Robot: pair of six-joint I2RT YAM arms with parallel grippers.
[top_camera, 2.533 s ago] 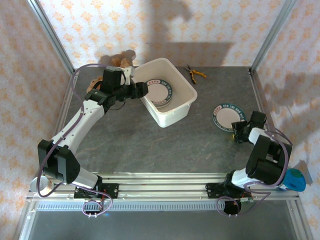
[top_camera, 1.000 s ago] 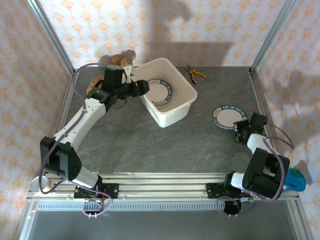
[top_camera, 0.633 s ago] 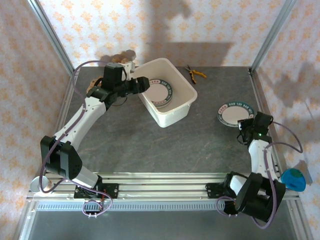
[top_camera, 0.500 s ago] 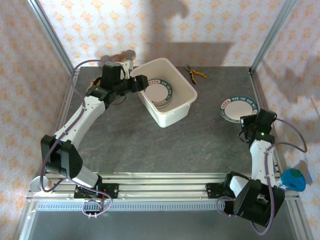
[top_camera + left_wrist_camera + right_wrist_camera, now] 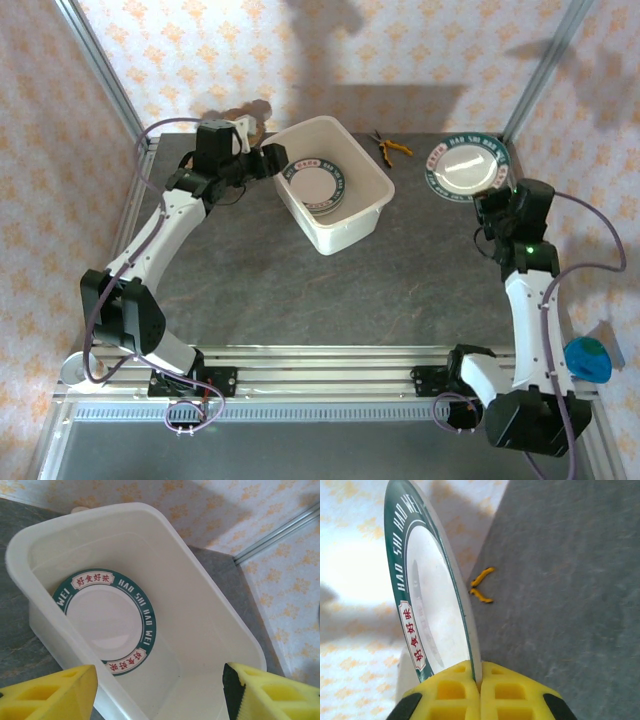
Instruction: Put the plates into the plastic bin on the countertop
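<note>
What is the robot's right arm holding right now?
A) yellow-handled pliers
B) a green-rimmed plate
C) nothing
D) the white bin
B: the right gripper is shut on the edge of the green-rimmed plate, as its wrist view shows.

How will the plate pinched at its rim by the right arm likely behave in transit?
The plate looks rigid and glossy, so probably slippery; the right jaws pinch only its rim, so it may pivot. Likely ceramic or melamine: it should hold its shape, yet might chip if dropped into the bin.
</note>
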